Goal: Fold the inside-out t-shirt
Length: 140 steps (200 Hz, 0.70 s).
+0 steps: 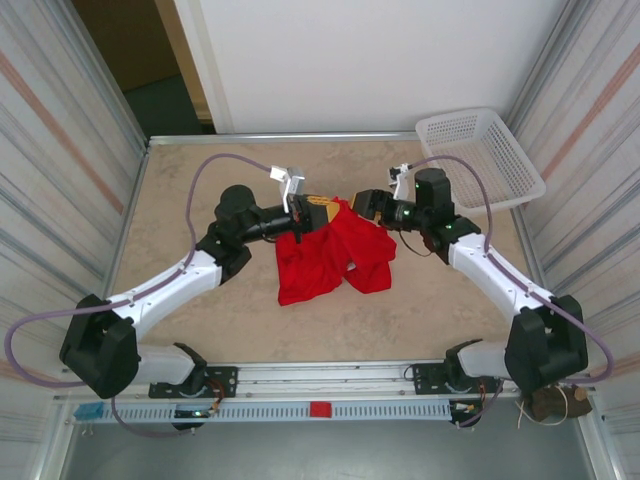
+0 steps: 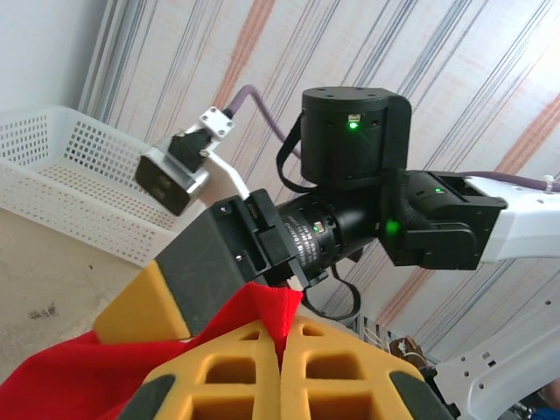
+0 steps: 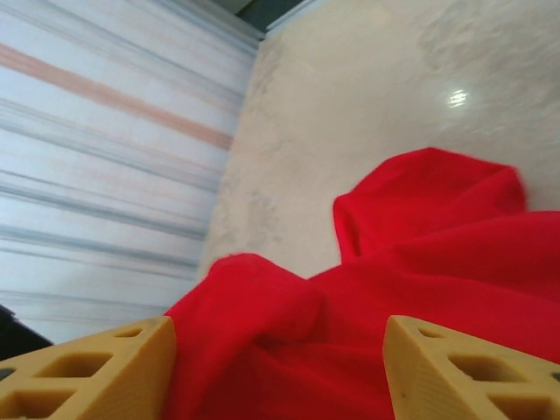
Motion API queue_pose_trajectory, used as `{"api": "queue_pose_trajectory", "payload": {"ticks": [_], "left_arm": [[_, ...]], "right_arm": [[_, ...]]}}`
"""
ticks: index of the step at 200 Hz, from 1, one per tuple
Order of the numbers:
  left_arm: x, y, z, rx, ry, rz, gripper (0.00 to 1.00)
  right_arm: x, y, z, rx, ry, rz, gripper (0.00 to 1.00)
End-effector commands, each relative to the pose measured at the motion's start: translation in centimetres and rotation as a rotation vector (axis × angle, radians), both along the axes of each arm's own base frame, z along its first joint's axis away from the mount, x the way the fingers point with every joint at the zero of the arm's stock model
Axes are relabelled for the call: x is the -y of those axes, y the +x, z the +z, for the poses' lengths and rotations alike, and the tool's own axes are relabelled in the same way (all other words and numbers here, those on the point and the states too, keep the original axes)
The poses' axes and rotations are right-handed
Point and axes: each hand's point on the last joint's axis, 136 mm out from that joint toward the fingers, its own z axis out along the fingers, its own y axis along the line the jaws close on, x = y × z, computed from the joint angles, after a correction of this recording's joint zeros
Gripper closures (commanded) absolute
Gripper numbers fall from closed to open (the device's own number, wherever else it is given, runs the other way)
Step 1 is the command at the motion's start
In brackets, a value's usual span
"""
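Top external view: the red t-shirt (image 1: pixel 330 255) lies bunched mid-tabletop (image 1: pixel 200 180) — its far edge pinched tight in the left claw (image 1: pixel 315 208) — while the right claw (image 1: pixel 362 205) gapes wide, cloth between its fingers.

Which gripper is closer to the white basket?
Right. The right gripper is at the red shirt's far edge, left of the basket. The left gripper, shut on that same edge, sits farther left, beyond the right one.
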Motion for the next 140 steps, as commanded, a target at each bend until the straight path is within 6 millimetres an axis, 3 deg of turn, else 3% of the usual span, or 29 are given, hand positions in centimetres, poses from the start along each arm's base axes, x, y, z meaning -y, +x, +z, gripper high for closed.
{"api": "queue_pose_trajectory", "payload": {"ticks": [1, 36, 73, 112, 121, 133, 140], "left_arm": [[0.2, -1.1, -0.3, 0.033, 0.010, -0.040, 1.00], [0.0, -0.9, -1.8, 0.013, 0.029, -0.020, 1.00], [-0.7, -0.9, -3.2, 0.008, 0.055, 0.022, 1.00], [-1.5, -0.7, -4.5, 0.012, 0.095, 0.069, 1.00], [-1.8, -0.4, -4.8, 0.013, 0.096, 0.100, 0.89], [-2.5, 0.0, -5.4, 0.008, 0.098, 0.153, 0.65], [-2.9, 0.2, -5.7, 0.005, 0.100, 0.186, 0.58]], "right_arm": [[-1.8, -0.5, 2.6, 0.022, 0.165, 0.095, 0.57], [-2.0, -1.2, 4.9, 0.049, 0.244, 0.156, 1.00], [-0.3, -2.2, 7.7, 0.121, 0.257, 0.134, 1.00], [2.4, -3.2, 9.2, 0.191, 0.226, 0.045, 1.00], [2.7, -3.4, 9.2, 0.205, 0.224, 0.036, 1.00], [2.9, -3.7, 9.3, 0.225, 0.230, 0.038, 1.00], [2.8, -3.8, 9.4, 0.235, 0.236, 0.045, 1.00]]}}
